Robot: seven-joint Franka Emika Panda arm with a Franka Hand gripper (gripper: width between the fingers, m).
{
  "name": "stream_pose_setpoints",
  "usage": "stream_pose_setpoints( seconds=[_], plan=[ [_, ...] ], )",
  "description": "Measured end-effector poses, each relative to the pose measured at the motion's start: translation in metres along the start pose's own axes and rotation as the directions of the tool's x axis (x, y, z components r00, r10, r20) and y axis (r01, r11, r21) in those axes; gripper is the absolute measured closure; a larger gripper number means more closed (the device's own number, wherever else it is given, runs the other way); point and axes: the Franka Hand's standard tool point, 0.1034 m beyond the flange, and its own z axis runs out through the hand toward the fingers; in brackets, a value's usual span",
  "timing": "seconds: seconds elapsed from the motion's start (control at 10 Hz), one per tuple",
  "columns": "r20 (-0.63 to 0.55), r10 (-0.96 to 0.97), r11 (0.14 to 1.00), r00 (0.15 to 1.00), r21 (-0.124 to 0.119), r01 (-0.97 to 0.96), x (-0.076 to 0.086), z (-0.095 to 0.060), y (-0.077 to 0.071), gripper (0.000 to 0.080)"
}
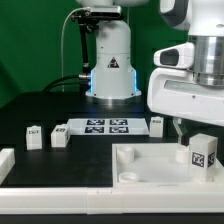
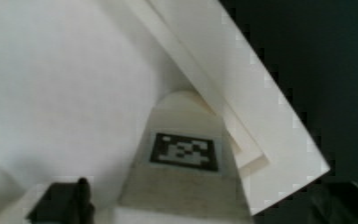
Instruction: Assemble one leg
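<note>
So the gripper (image 1: 181, 128) is down over the large white square slab (image 1: 140, 170) on the exterior view's right, mostly tucked behind the arm's white body, and its fingers are spread. One leg (image 1: 204, 153) stands on the slab right beside it, tag facing us. In the wrist view we just get two dark fingertips (image 2: 62, 201) and that leg's tag (image 2: 186, 150) close up. Further out, the marker board (image 1: 105, 126) lies on the table, with three more legs (image 1: 34, 137) near it.
</note>
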Motion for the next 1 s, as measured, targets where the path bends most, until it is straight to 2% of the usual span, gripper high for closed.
stream_pose_setpoints(
  seconds=[0.2,0.3,0.5,0.6,0.8,1.0],
  plan=[
    [-0.013,-0.263,0.965,0.965,0.009,0.263,-0.0034,-0.0007,0.0002,0.0154],
    [-0.013,-0.443,0.896,0.897,0.01,0.443,-0.0028,-0.0002,0.0017,0.0154],
    [-0.014,-0.72,0.694,0.694,0.01,0.72,0.0005,0.0003,0.0062,0.0151],
    [-0.015,-0.798,0.602,0.602,0.011,0.798,0.0016,0.0003,0.0077,0.0151],
    [-0.013,-0.902,0.431,0.431,-0.002,0.902,0.0029,-0.001,0.0083,0.0151],
    [-0.012,-0.91,0.413,0.413,-0.002,0.911,0.0033,-0.0004,0.0092,0.0151]
  ],
)
